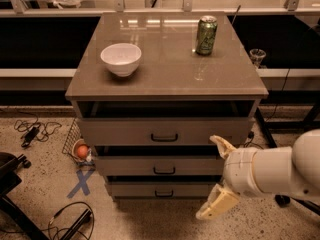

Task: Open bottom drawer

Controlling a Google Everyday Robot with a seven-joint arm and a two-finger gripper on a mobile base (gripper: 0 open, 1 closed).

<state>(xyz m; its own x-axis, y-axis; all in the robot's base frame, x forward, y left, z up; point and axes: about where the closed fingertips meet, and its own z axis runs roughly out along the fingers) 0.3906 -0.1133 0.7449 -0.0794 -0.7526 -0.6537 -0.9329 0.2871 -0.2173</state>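
End effector (219, 178) right of and before the bottom drawer (160, 190)

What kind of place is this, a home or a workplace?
Probably a robot test lab: loose cables and a blue tape cross on the floor, and the tool open near the bottom drawer.

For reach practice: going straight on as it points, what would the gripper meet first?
The gripper, open at lower right of the cabinet, would likely meet the bottom drawer front; depth unclear.

The bench (165, 76) is smooth and glossy, mirroring the shiny metal can (206, 35) and glazed white bowl (121, 59). The gripper (206, 178), low by the right end of the matt bottom drawer (140, 189), has smooth cream plastic-looking jaws, spread apart.
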